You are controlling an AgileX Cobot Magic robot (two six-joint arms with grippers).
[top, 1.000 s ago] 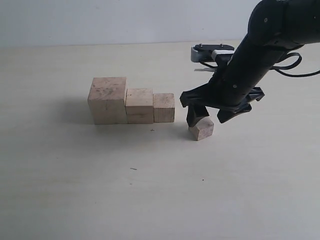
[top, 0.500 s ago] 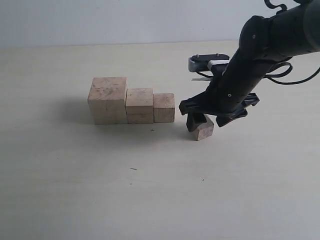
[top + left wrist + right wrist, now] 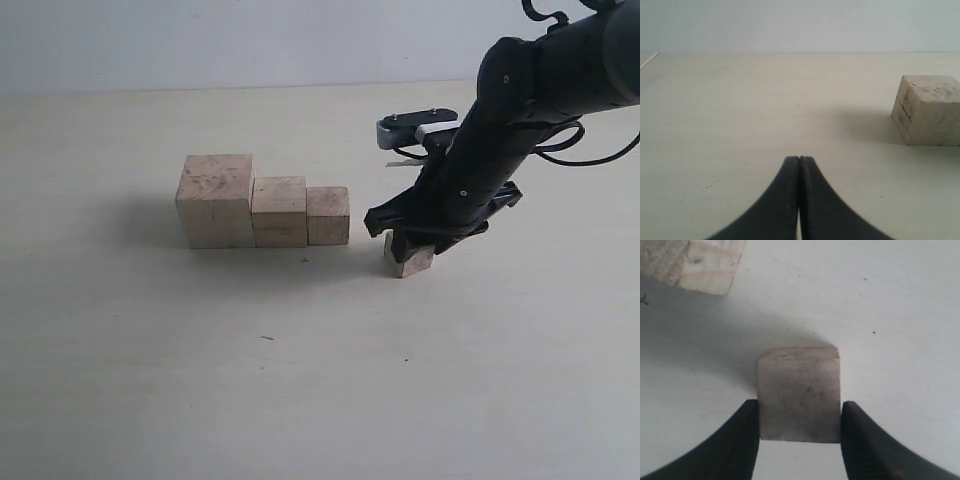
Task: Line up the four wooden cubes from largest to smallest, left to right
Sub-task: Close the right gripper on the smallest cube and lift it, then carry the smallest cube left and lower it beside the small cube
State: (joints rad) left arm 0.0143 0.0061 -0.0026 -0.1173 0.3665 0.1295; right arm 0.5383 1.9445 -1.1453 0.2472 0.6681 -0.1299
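- The smallest pale raw wood cube (image 3: 408, 263) (image 3: 799, 395) sits between the two black fingers of the right gripper (image 3: 408, 250) (image 3: 799, 409). In the right wrist view each finger presses on one side face of it, so this gripper is clamped on the smallest cube.
- The smallest cube rests on the table.
- The largest pale wood cube (image 3: 215, 200) is the left end of a row. The second, medium wood cube (image 3: 279, 211) touches its right side, and the third, smaller wood cube (image 3: 328, 215) comes next on the same side.
- The smallest cube lies further right of the largest cube, past the third cube, with a gap between. It is also a little nearer to the camera than the row.
- The left gripper (image 3: 799, 161) has its two black fingers pressed together with nothing between them.
- In the left wrist view one speckled pale wood block (image 3: 927, 110) stands apart from the left gripper. I cannot tell which of the row it is.
- The flat pale beige table (image 3: 150, 380) carries everything. Behind it is a plain whitish wall (image 3: 200, 40).
- The black right arm (image 3: 520, 110) covers the top of the smallest cube in the exterior view.
- A corner of another wood block (image 3: 705, 265) is cut by the edge of the right wrist view.
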